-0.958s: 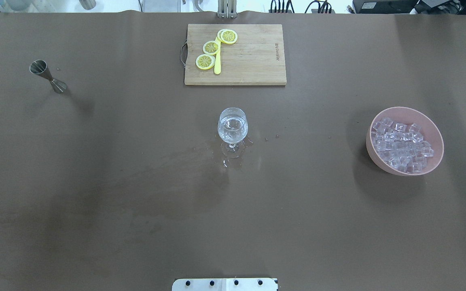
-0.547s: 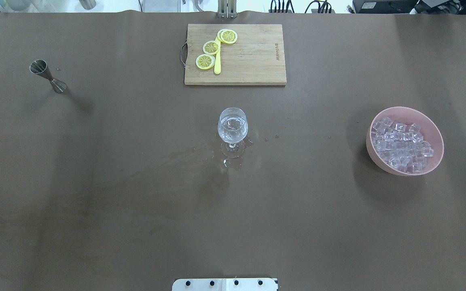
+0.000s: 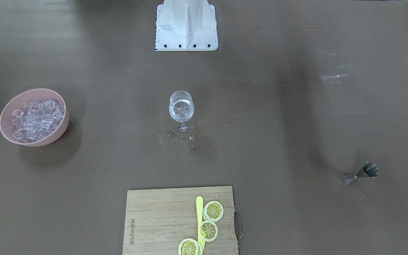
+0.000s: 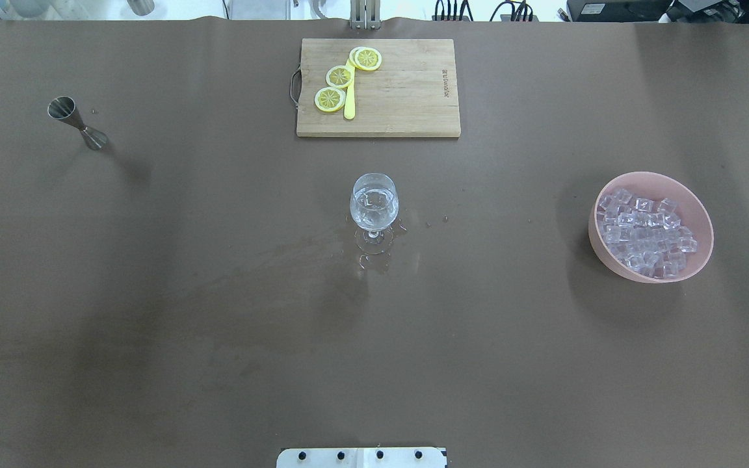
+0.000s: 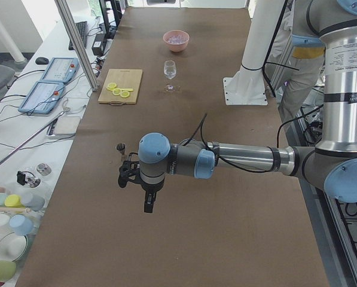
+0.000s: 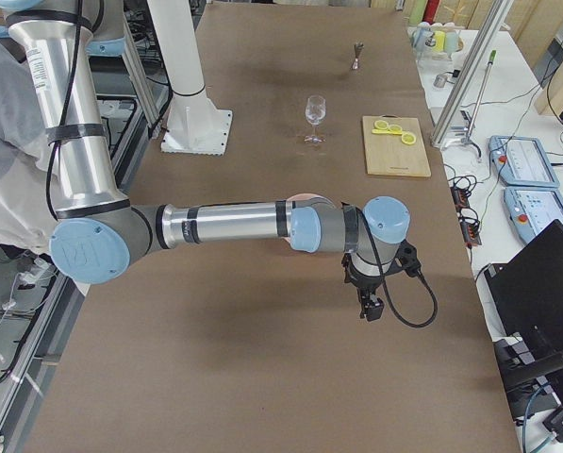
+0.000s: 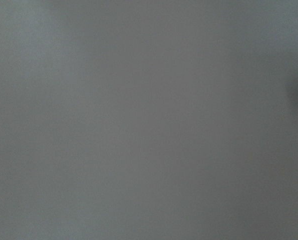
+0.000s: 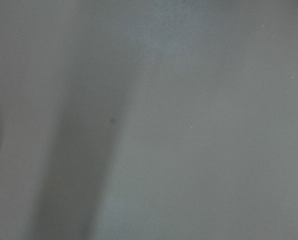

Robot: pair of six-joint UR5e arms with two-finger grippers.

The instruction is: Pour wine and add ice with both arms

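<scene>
A clear stemmed glass (image 4: 374, 203) stands at the table's middle and holds a little clear wine (image 3: 181, 106). The ice (image 4: 646, 231), a heap of clear cubes, fills a pink bowl (image 4: 699, 257) at the right. Both arms are outside the overhead and front views. The left gripper (image 5: 148, 204) hangs over bare table near the steel jigger (image 5: 121, 146), seen only from the left side. The right gripper (image 6: 368, 307) hangs over bare table near the table's right end, seen only from the right side. I cannot tell whether either is open or shut. Both wrist views show only blurred table.
A steel jigger (image 4: 77, 122) stands at the far left. A wooden cutting board (image 4: 407, 97) with lemon slices (image 4: 339, 77) and a yellow knife lies at the back centre. Spilled drops (image 4: 374, 261) lie around the glass foot. The white pedestal base (image 3: 186, 24) stands at the robot's side.
</scene>
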